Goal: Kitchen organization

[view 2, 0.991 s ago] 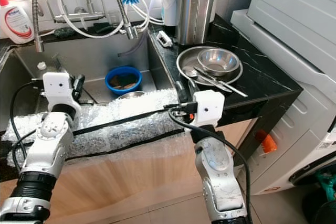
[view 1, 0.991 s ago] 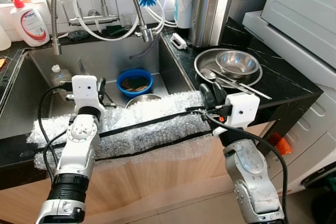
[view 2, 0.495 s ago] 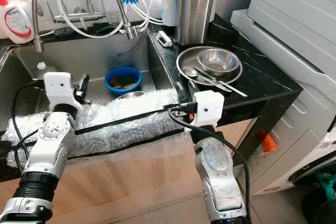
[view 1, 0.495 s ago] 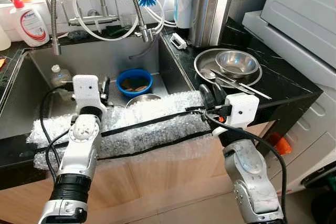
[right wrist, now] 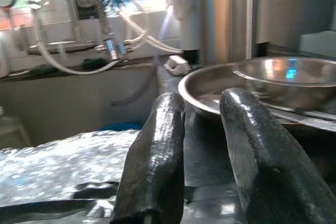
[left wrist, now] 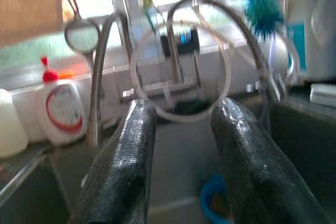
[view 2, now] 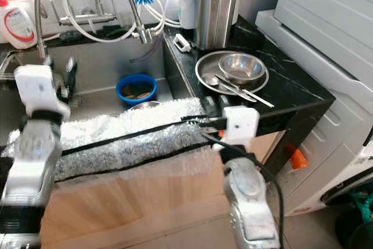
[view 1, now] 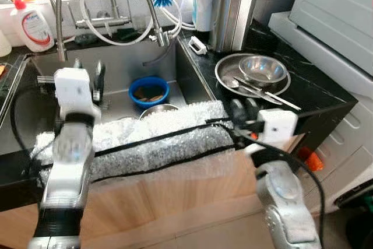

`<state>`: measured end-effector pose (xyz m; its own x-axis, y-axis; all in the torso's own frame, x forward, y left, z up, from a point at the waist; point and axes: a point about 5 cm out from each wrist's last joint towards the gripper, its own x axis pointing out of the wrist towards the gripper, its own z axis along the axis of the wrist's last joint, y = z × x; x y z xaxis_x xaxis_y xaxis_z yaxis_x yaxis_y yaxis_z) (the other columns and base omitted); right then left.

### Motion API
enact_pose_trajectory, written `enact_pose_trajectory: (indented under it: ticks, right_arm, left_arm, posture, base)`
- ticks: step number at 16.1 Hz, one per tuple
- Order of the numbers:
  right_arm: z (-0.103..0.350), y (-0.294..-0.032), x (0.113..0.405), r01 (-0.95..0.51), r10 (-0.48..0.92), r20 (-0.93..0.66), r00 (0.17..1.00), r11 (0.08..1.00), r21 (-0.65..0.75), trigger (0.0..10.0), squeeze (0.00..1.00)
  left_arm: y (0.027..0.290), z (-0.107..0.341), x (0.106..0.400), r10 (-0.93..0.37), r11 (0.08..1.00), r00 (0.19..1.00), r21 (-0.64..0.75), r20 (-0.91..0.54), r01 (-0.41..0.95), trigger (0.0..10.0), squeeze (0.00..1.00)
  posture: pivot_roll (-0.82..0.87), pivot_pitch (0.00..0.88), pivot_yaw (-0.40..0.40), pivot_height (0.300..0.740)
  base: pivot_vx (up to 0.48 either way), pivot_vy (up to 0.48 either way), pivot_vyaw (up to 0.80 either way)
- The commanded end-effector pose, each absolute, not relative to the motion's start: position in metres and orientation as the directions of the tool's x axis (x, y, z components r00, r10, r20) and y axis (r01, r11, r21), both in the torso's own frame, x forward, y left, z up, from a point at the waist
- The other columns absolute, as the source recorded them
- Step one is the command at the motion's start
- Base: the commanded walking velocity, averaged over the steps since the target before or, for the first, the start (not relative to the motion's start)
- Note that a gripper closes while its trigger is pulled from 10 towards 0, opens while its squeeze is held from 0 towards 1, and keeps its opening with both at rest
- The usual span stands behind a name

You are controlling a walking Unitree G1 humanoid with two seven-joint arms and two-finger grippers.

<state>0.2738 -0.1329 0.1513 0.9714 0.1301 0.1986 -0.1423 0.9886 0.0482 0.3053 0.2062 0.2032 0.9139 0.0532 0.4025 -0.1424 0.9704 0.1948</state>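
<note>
While both grippers hung empty, fingers parted, the left gripper (view 1: 98, 80) hovered over the steel sink (view 1: 116, 65), the right gripper (view 1: 245, 109) near the round steel tray (view 1: 224, 68). Probably reaching; next needs picking the blue bowl (view 1: 150, 90).

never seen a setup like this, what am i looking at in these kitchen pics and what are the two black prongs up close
This is a humanoid robot standing at a kitchen sink. Two pictures come from cameras on its head, looking down; the other two come from cameras on each wrist, looking along that arm's end effector. The black prongs are its fingers.

The left end effector is raised over the sink, open and holding nothing. The right end effector sits at the counter edge, also open and empty.

A blue bowl sits in the sink. A steel bowl rests on a round steel tray with utensils. Bubble wrap pads the counter's front edge.
</note>
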Motion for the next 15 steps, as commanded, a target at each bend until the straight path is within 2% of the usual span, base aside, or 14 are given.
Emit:
enact_pose_trajectory:
  ticks: [1,5,6,7,10,11,13,14,15]
  right_arm:
    - [0.153,-0.141,0.271,-0.105,0.090,0.195,0.977,0.992,0.070,10.0,1.00]
    - [0.149,-0.157,0.276,-0.007,-0.013,0.152,0.988,0.991,0.133,10.0,1.00]
    - [0.150,-0.158,0.278,0.001,-0.024,0.151,0.988,0.989,0.150,10.0,0.55]
    - [0.150,-0.158,0.279,0.008,-0.034,0.150,0.988,0.985,0.172,10.0,0.00]
    - [0.146,-0.154,0.282,0.005,-0.032,0.109,0.994,0.971,0.239,10.0,0.00]
    - [0.143,-0.152,0.283,-0.002,-0.023,0.097,0.995,0.967,0.255,10.0,1.00]
    - [0.141,-0.151,0.283,-0.003,-0.021,0.083,0.996,0.961,0.277,10.0,1.00]
    - [0.139,-0.151,0.283,0.011,-0.032,0.069,0.997,0.959,0.285,10.0,0.02]
    - [0.138,-0.153,0.284,0.027,-0.047,0.062,0.997,0.956,0.294,10.0,0.00]
  left_arm:
    - [0.206,0.205,0.300,0.038,0.963,0.915,0.230,0.401,-0.140,10.0,0.00]
    - [0.200,0.204,0.299,0.018,0.959,0.917,0.253,0.398,-0.129,10.0,0.00]
    - [0.198,0.205,0.301,0.012,0.959,0.917,0.255,0.399,-0.123,10.0,0.00]
    - [0.197,0.205,0.301,0.012,0.959,0.917,0.254,0.398,-0.123,10.0,0.00]
    - [0.195,0.206,0.301,0.006,0.959,0.917,0.257,0.399,-0.118,10.0,0.00]
    - [0.195,0.206,0.301,0.004,0.959,0.917,0.259,0.399,-0.117,10.0,0.00]
    - [0.195,0.206,0.301,0.003,0.959,0.917,0.260,0.398,-0.116,10.0,0.00]
    - [0.194,0.207,0.302,-0.001,0.958,0.918,0.264,0.397,-0.113,10.0,0.00]
    - [0.194,0.207,0.302,-0.006,0.958,0.918,0.267,0.396,-0.109,10.0,0.00]
  posture:
    - [-0.11,0.000,0.028,0.740]
    - [-0.11,0.000,0.023,0.740]
    - [-0.11,0.000,0.023,0.740]
    - [-0.11,0.000,0.023,0.740]
    - [-0.11,0.000,0.025,0.740]
    - [-0.11,0.000,0.026,0.740]
    - [-0.11,0.000,0.028,0.740]
    - [-0.11,0.000,0.028,0.740]
    - [-0.11,0.000,0.027,0.740]
  base:
    - [0.000,0.000,0.00]
    - [0.000,0.000,0.00]
    - [0.000,0.000,0.00]
    - [0.000,0.000,0.00]
    - [0.000,0.000,0.00]
    - [0.000,0.000,0.00]
    - [0.000,0.000,0.00]
    - [0.000,0.000,0.00]
    - [0.000,0.000,0.00]
